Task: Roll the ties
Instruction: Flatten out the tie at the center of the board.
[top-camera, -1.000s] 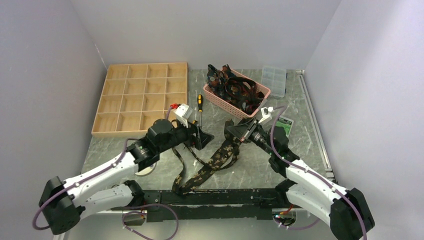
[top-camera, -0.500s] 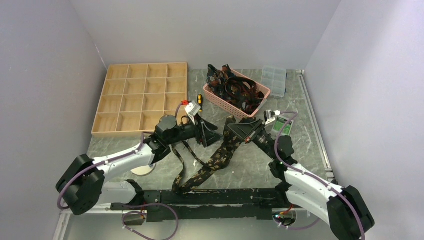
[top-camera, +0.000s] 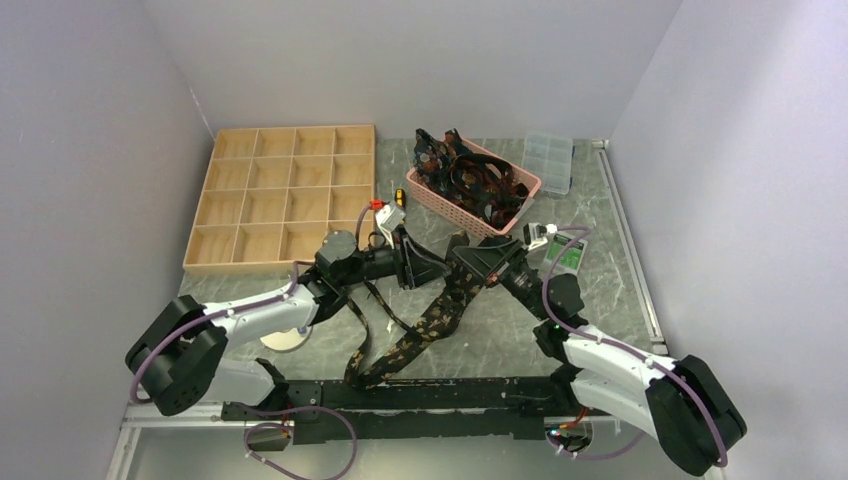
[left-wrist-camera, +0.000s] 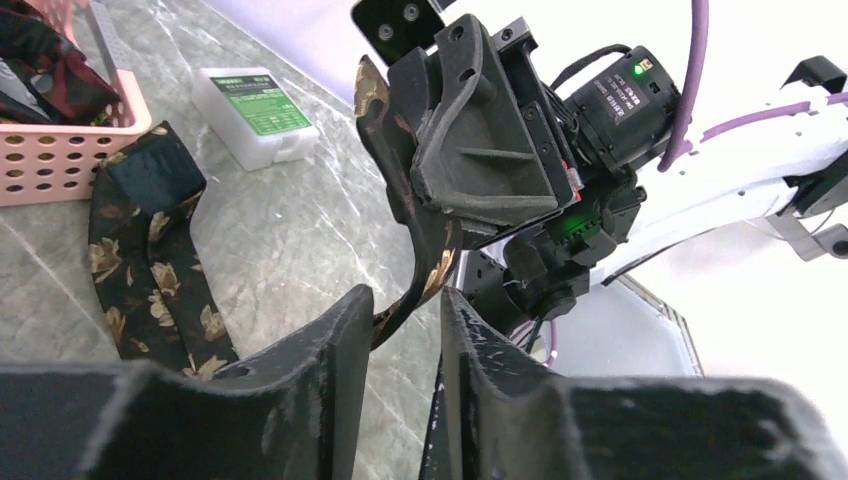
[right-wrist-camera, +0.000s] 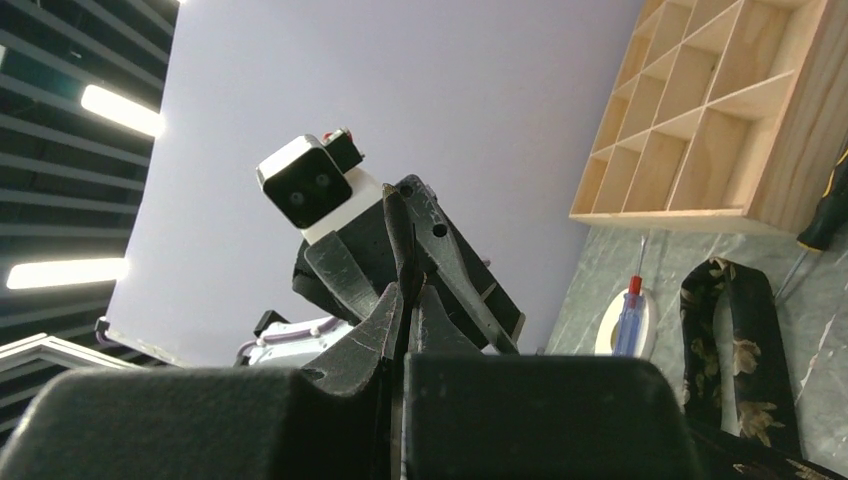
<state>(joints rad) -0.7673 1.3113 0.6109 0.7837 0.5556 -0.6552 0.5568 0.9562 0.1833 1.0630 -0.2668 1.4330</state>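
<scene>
One tie (top-camera: 430, 320) is held clamped in the closed right gripper (right-wrist-camera: 403, 300) and passed between the left gripper (left-wrist-camera: 405, 310), fingers (left-wrist-camera: 320, 360) narrowly parted, contact obscured; pink basket (top-camera: 440, 205) is packed with tangled ties (top-camera: 475, 180), count indistinct.

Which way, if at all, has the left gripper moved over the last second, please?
Yes: the left gripper has shifted right and slightly farther from the arm bases, nearer the pink basket and the right gripper, which holds a tie.

The left hand (top-camera: 436, 268) has reached the raised tie (top-camera: 440, 310), closing partway.
</scene>
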